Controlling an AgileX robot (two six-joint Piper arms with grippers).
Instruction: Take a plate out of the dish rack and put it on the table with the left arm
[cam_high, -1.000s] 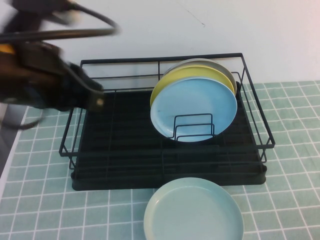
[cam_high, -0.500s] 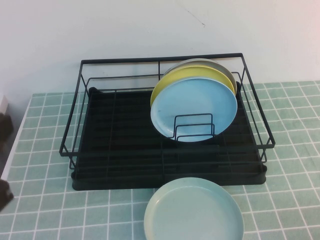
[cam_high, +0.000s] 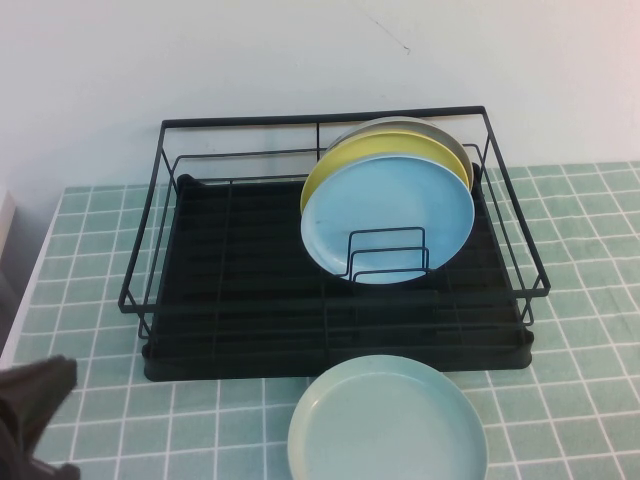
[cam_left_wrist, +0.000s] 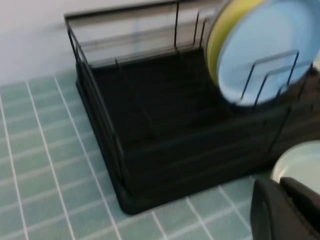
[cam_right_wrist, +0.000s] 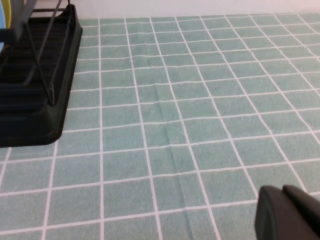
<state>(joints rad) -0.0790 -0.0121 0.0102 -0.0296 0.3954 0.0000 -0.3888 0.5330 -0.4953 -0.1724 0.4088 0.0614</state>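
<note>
The pale mint-green plate (cam_high: 388, 420) lies flat on the green-tiled table (cam_high: 580, 350), just in front of the black dish rack (cam_high: 250, 290). Nothing holds it. My left gripper (cam_high: 35, 400) is well above the table at the front left, well clear of the plate and the rack. In the left wrist view the left gripper (cam_left_wrist: 281, 200) is shut and empty, with the plate's rim (cam_left_wrist: 300, 160) just beyond it and the rack (cam_left_wrist: 150, 125) ahead. My right gripper (cam_right_wrist: 284, 210) is shut and empty above bare tiles to the right of the rack; it does not show in the high view.
A sky-blue plate (cam_high: 390, 215), a yellow plate (cam_high: 340, 160) and a grey plate (cam_high: 420, 125) stand upright in the rack's right half. The rack's left half holds nothing. A white wall runs behind the rack. The table's left edge (cam_high: 20, 330) is beside my left arm.
My left arm has swung from above the rack's left end and now shows at the front left corner. The mint-green plate has not moved.
</note>
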